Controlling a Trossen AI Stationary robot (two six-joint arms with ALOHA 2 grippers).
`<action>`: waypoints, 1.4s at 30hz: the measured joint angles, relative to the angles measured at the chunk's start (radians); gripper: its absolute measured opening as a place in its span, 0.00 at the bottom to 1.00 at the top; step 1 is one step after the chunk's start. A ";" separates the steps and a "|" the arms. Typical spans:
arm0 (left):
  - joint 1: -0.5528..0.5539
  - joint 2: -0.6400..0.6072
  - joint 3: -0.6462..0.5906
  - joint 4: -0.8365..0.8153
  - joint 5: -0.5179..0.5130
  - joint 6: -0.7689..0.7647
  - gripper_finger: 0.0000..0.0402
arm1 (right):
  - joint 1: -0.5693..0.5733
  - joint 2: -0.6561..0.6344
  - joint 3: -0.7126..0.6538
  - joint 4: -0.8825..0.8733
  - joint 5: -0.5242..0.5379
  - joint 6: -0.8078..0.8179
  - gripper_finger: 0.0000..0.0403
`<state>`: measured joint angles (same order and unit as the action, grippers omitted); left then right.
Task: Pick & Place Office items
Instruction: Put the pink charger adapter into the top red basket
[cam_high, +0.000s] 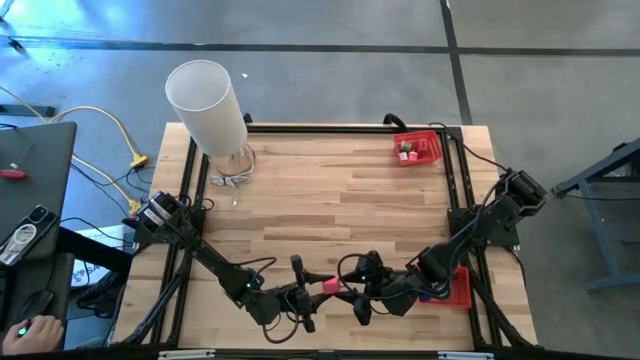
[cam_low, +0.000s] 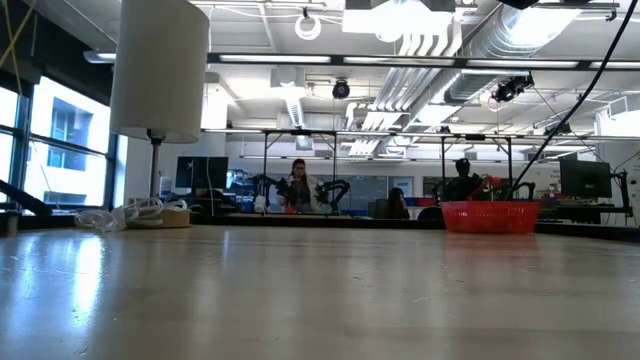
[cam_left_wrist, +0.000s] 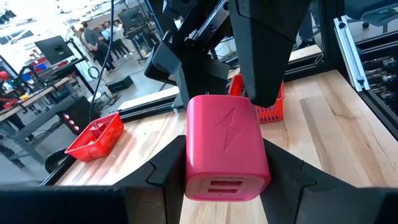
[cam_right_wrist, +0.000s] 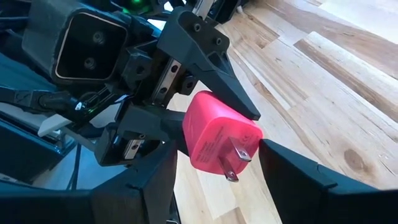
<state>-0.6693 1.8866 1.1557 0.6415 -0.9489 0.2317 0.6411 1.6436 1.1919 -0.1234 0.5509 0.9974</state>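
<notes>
One office item, a pink plug-in charger (cam_high: 328, 285) with a lightning mark (cam_left_wrist: 227, 146), hangs above the table's near edge. My left gripper (cam_high: 320, 288) is shut on it. Its two metal prongs (cam_right_wrist: 233, 163) point away from my left gripper toward my right gripper (cam_high: 352, 292). My right gripper is open, and its fingers (cam_right_wrist: 292, 168) stand on either side of the prong end. A few small green and red items lie in the far red tray (cam_high: 418, 148). Neither gripper shows in the low view. My left gripper pinches the pink charger between its two fingers by its two narrow side faces (cam_left_wrist: 191, 155). The fingers (cam_right_wrist: 224, 74) come level from the table's left and run along the charger's body. The charger is lifted clear of the table, bolt face up, its socket end (cam_left_wrist: 225, 186) toward the wrist.
A tall white cylinder (cam_high: 205, 105) stands at the far left with a clear tangle (cam_high: 232, 178) at its foot. A second red tray (cam_high: 460, 288) sits at the near right under my right arm. Black frame rails (cam_high: 455, 180) edge the table. Bare wood (cam_high: 320, 190) fills the middle.
</notes>
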 joint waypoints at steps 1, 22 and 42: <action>0.000 0.000 0.000 0.000 0.000 -0.001 0.37 | 0.000 0.000 0.000 0.000 0.000 0.000 0.54; -0.006 -0.001 0.003 0.006 -0.006 -0.001 0.37 | -0.001 0.002 0.000 0.031 -0.001 -0.059 0.92; -0.007 -0.001 0.002 0.094 -0.008 0.075 0.37 | -0.018 0.002 0.000 0.061 -0.004 -0.079 0.93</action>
<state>-0.6762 1.8858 1.1572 0.7354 -0.9568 0.3065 0.6229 1.6455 1.1919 -0.0625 0.5472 0.9181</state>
